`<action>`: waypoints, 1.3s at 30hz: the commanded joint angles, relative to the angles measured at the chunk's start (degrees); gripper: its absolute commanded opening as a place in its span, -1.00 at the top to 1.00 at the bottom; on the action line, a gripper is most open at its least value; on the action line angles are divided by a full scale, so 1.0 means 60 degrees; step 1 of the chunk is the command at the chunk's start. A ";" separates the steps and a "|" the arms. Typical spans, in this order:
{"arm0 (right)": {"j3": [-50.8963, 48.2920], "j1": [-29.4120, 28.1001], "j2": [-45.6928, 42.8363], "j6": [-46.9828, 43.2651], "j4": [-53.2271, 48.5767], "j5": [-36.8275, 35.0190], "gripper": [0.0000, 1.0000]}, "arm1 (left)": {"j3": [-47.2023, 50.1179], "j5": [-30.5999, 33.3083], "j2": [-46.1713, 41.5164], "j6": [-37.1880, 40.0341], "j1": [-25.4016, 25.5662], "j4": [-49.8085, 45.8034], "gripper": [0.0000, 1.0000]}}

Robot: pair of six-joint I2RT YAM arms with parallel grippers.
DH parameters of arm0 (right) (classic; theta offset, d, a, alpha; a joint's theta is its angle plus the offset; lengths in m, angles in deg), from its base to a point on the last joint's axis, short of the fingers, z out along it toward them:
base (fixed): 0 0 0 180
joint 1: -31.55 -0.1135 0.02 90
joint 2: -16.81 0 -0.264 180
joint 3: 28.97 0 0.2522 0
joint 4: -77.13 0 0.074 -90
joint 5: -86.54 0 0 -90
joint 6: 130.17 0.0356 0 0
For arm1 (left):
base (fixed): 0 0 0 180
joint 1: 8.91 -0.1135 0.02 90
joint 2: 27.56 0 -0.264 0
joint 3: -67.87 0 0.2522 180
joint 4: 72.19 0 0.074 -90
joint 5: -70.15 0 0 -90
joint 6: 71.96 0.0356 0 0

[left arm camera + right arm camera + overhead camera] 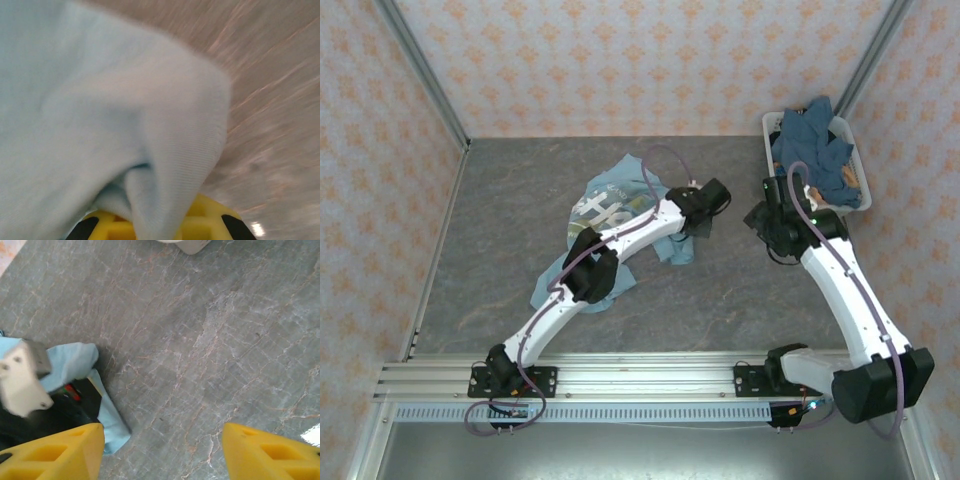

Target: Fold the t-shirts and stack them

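Note:
A light sky-blue t-shirt (612, 205) with white printed letters lies crumpled in the middle of the table, partly under my left arm. My left gripper (705, 205) holds its right edge; the left wrist view shows the pale cloth (125, 130) pinched between the yellow fingers (210, 220), shut on it. More blue shirts (812, 150) are heaped in the white basket (858, 160) at the back right. My right gripper (767, 222) hovers over bare table between shirt and basket, its yellow fingers (55, 452) wide apart and open, the shirt's edge (107, 415) beside the left finger.
The table is grey marbled stone (200, 340), bounded by patterned walls on three sides. The basket's corner (192, 245) shows at the top of the right wrist view. My left arm (620, 245) stretches diagonally across the shirt.

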 commanded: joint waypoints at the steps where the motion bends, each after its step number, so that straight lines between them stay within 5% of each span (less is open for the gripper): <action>1: -0.0206 0.0239 -0.0555 0.0076 -0.0341 -0.0465 -0.23 | -0.1963 -0.1137 -0.0309 -0.0542 0.0055 0.0347 1.00; 10: -0.0382 0.0537 -0.0879 0.0021 -0.0393 -0.0297 -0.17 | -0.2808 -0.2912 -0.1895 -0.3702 -0.1075 0.3975 1.00; 17: -0.0651 0.0534 -0.0136 0.0074 0.0609 0.1130 -0.26 | -0.2490 -0.2812 -0.4161 -0.3618 -0.2970 0.2280 1.00; 20: -0.0910 0.0338 0.0453 0.0466 0.1107 0.1885 -0.28 | -0.0657 -0.2701 -0.5687 -0.2886 -0.3780 0.1671 1.00; 25: -0.1696 -0.0766 0.1774 0.1747 0.2261 0.2748 -0.29 | 0.4916 -0.2765 -0.8734 -0.2658 -0.5432 0.3152 1.00; 30: -0.2431 -0.1964 0.2968 0.2958 0.3771 0.3152 -0.33 | 0.7162 -0.3678 -0.9455 -0.2170 -0.6843 0.3010 1.00; 39: -0.1200 -0.2792 0.5033 0.3278 0.4053 0.3178 -0.18 | 0.9367 -0.2437 -1.0299 -0.0955 -0.7479 0.1999 1.00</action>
